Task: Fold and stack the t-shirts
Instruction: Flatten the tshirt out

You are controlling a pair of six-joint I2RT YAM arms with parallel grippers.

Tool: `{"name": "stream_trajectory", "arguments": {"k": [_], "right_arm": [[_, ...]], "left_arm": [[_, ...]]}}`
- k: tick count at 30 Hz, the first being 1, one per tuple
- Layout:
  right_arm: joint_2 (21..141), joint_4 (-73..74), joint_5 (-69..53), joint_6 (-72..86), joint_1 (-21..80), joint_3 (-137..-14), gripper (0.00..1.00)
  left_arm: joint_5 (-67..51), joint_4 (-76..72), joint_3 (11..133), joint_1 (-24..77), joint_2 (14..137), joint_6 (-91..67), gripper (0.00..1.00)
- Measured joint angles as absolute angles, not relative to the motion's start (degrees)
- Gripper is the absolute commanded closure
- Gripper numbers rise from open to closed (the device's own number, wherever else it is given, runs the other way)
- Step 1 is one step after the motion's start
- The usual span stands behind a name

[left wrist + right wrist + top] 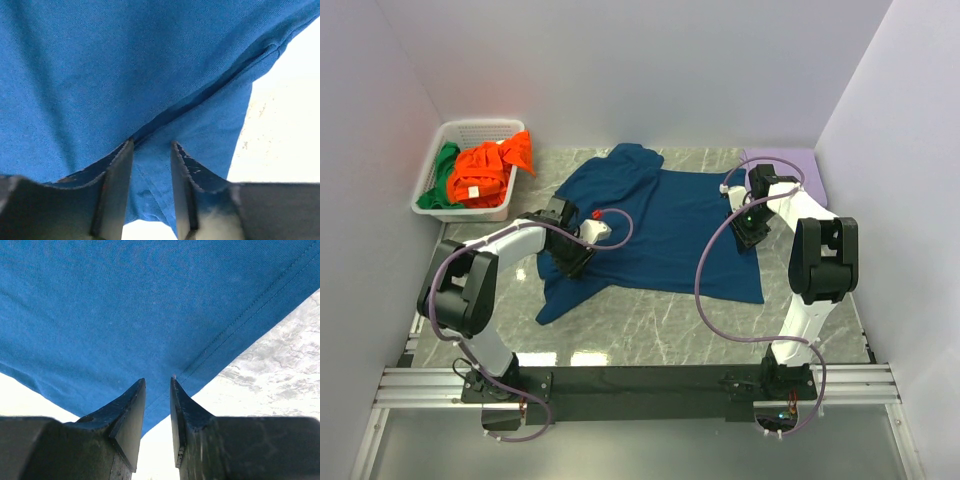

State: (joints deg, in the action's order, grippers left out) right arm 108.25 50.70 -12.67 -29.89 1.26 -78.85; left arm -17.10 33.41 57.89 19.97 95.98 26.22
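Spreading step in hand, first fold not yet made.

Counter [650, 320]: grey marble, walled on three sides.

Navy tee [670, 230]: lies open across the middle of the counter, roughly flat. The far-left part is bunched and the near-left corner trails out toward the left arm. No chest print shows from above.

Basket [470, 128]: far-left corner, well apart from the navy tee. It holds the orange tee [485, 170] heaped on top and the green tee [442, 175] against its left wall. Neither is folded.

Left tool [152, 145]: down on the tee's left side. Its jaws stand apart and straddle a seam [200, 97], with cloth showing in the gap. No pinch is visible.

Right tool [158, 380]: at the tee's right edge. Its jaws are narrowly apart, the hem [240, 325] runs straight into the gap, and bare counter shows beside it. Nothing is clamped as far as the wrist view shows.

Judgement on doing it well:
- Close each tool fully over an edge, taking both layers, before any lift.
- Pull the two sides apart evenly to take out the far-left bunching.
- Keep the lift low so the cloth drags flat.
- Risks are a single-layer grab at the seam and a skewed fold line.
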Motion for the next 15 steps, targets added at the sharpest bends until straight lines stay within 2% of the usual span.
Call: {"name": "stream_trajectory", "arguments": {"k": [7, 13, 15], "right_arm": [[108.2, 50.7, -12.7, -29.9, 1.3, -78.8, 0.67], [108.2, 50.7, -12.7, -29.9, 1.3, -78.8, 0.68], [108.2, 50.7, -12.7, -29.9, 1.3, -78.8, 0.68]], "left_arm": [[-18.2, 33.8, 57.9, 20.2, 95.2, 26.5, 0.8], [-19.6, 35.4, 57.9, 21.4, 89.2, 27.4, 0.95], [-19.9, 35.6, 57.9, 21.7, 88.1, 27.5, 0.96]]}}
